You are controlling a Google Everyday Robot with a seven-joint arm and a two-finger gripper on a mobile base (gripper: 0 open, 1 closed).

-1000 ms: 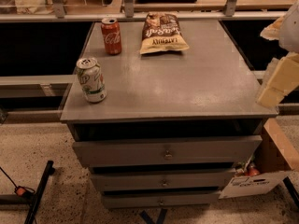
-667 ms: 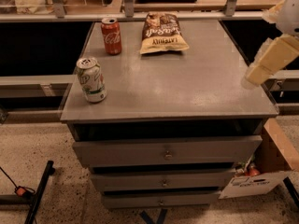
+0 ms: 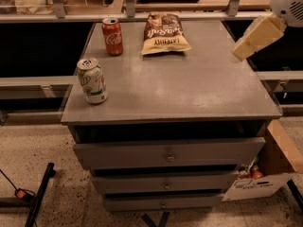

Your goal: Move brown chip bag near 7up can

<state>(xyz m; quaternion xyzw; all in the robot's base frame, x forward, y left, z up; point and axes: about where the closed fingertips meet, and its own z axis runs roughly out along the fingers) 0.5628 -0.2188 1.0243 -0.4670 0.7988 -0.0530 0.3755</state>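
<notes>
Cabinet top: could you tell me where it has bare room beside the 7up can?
Free: the wide stretch of cabinet top right of the 7up can, reaching the front and right edges. Tighter at the back, where red cola can and brown chip bag sit. The gripper hangs by the right edge.

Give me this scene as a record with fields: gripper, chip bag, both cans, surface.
surface: grey drawer cabinet top
gripper: upper right, over the cabinet's right edge, touching nothing
brown chip bag: lying flat, back centre
7up can: upright, front left
red cola can: upright, back left, beside the bag
task state: bag not yet near 7up can
</notes>
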